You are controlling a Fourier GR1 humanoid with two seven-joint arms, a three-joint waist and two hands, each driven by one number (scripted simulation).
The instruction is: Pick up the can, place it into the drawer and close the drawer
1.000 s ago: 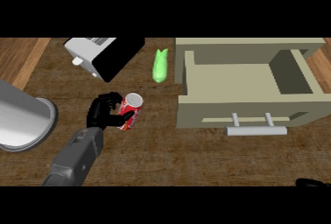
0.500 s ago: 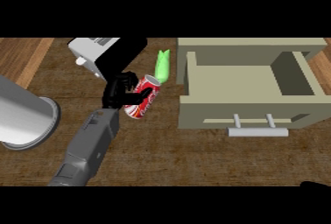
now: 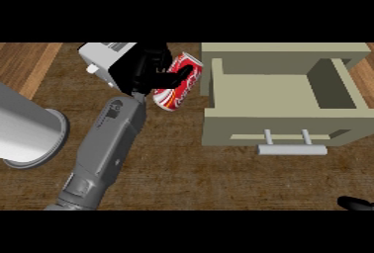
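One hand busy: my left hand (image 3: 146, 69), fingers curled round the can (image 3: 177, 85)
Can: tilted, left of the open drawer (image 3: 281, 91)
Right hand (image 3: 355, 203): near-right edge, fingers unclear

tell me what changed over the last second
The left hand, curled round the can, lifted it off the counter and carried it up and right toward the open drawer; the green item is now hidden. Drawer, steel pot and right hand stayed put.

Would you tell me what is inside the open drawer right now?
The drawer shows only its bare beige floor and walls. The can is outside it, held by the left hand. Nothing covers its inside.
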